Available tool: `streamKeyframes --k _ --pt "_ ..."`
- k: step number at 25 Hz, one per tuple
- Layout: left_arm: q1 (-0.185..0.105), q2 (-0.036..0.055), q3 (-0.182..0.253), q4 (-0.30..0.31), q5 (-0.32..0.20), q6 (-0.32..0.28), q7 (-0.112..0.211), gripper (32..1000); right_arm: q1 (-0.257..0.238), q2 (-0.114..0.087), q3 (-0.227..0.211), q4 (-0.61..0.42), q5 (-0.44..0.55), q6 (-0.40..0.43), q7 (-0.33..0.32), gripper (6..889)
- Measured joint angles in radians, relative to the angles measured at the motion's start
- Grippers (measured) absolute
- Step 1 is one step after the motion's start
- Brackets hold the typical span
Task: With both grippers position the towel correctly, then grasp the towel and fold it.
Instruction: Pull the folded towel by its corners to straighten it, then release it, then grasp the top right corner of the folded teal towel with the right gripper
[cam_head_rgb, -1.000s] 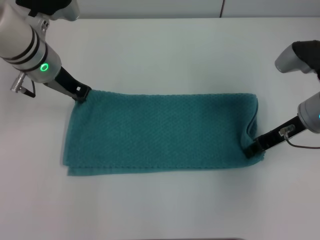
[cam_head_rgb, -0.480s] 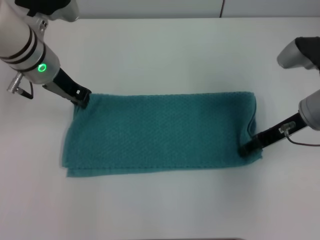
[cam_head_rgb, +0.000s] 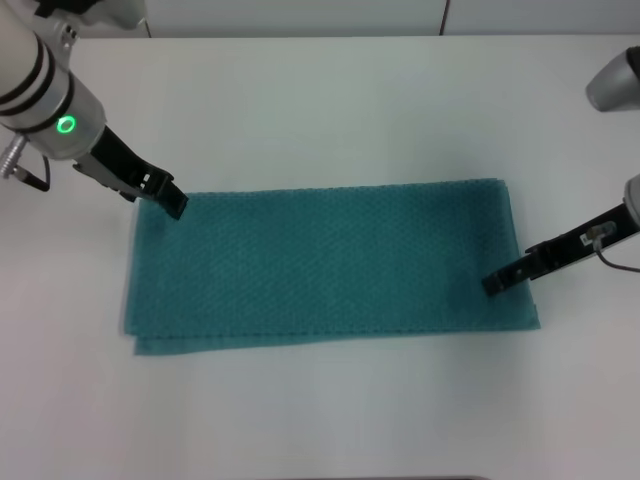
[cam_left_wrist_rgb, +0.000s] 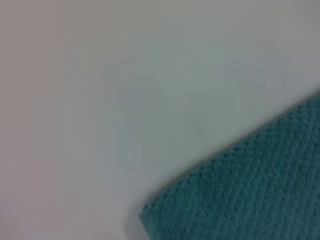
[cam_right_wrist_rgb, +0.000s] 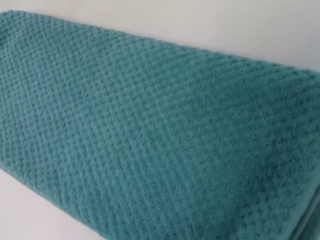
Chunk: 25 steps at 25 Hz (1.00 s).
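A plain white table (cam_head_rgb: 330, 110) stretches out in front of me, pale and matte from edge to edge. On it lies the towel (cam_head_rgb: 325, 265), a teal-green waffle-textured rectangle spread flat with its long sides running across my view. It is doubled over: along the near edge and at the near left corner a lower layer peeks out just past the upper one.

My left gripper (cam_head_rgb: 172, 198) sits at the far left corner of the towel, its black tips right at the cloth's edge. Those tips are parted, and they do not pinch any fabric. My left wrist camera shows only a corner of the towel (cam_left_wrist_rgb: 250, 195) against bare table (cam_left_wrist_rgb: 125, 75).

My right gripper (cam_head_rgb: 494, 284) reaches in from the right and is over the towel near its right end, toward the near corner. Its tips are spread, but I cannot say if they touch the cloth. My right wrist camera is filled with the bumpy weave of the towel (cam_right_wrist_rgb: 150, 130), with strips of table (cam_right_wrist_rgb: 225, 25) beyond its edges.
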Motion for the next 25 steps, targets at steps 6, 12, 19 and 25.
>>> streamKeyframes --k 6,12,19,25 --pt "0.031 -0.0013 0.0 0.093 -0.006 0.062 0.004 685 -0.008 -0.014 0.019 -0.036 -0.007 0.001 0.031 825" --pt "0.079 -0.0009 0.001 0.179 -0.055 0.121 0.056 835 -0.011 -0.023 0.026 -0.046 -0.004 -0.007 0.068 859" --pt "0.147 -0.0007 0.003 0.309 -0.094 0.213 0.118 898 -0.011 -0.025 0.049 -0.05 -0.007 -0.022 0.074 855" --pt "0.178 0.0004 -0.003 0.358 -0.161 0.227 0.167 898 -0.01 -0.03 0.049 -0.051 -0.003 -0.033 0.07 852"
